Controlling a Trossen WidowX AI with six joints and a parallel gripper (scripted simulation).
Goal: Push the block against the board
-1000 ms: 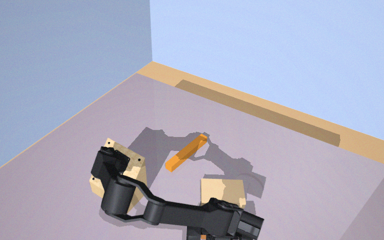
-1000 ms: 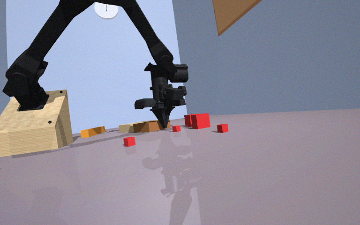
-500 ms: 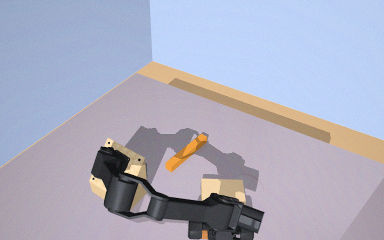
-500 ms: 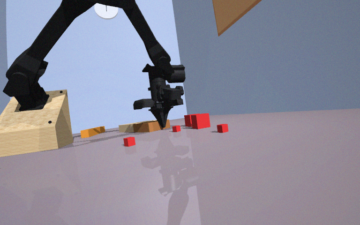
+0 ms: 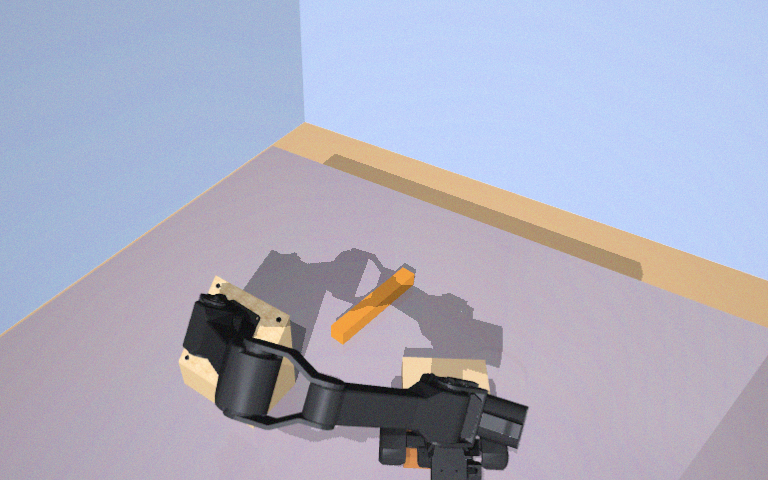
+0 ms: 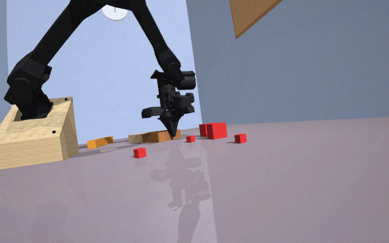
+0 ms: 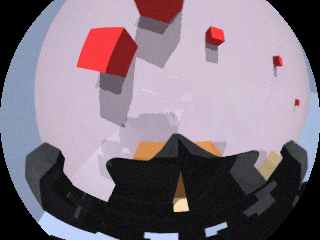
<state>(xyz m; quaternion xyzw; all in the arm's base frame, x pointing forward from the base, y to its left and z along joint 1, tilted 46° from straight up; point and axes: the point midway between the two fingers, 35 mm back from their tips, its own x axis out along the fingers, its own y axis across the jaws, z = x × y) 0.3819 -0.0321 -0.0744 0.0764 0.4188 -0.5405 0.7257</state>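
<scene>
A brown wooden piece [image 5: 415,457] [image 6: 152,137] [image 7: 146,150] lies flat on the table, mostly covered by the hand in the top view. A pale wooden piece [image 5: 419,369] [image 6: 135,138] lies flat beside it, toward the top of the top view. The arm hides the border between them there, so contact and even edges cannot be judged. Which one is the board is not clear. My gripper [image 6: 173,136] [image 7: 177,136] is shut and empty. It points down, with its tips low at the brown piece's right-hand side in the exterior view. Whether they touch it is unclear.
An orange bar [image 5: 362,315] [image 6: 100,143] lies between the arm's wooden base [image 5: 254,302] [image 6: 31,154] and the two pieces. Large red cubes [image 6: 217,130] [image 7: 102,50] and small red cubes [image 6: 240,138] [image 6: 190,138] [image 6: 140,153] [image 7: 215,36] stand on the table.
</scene>
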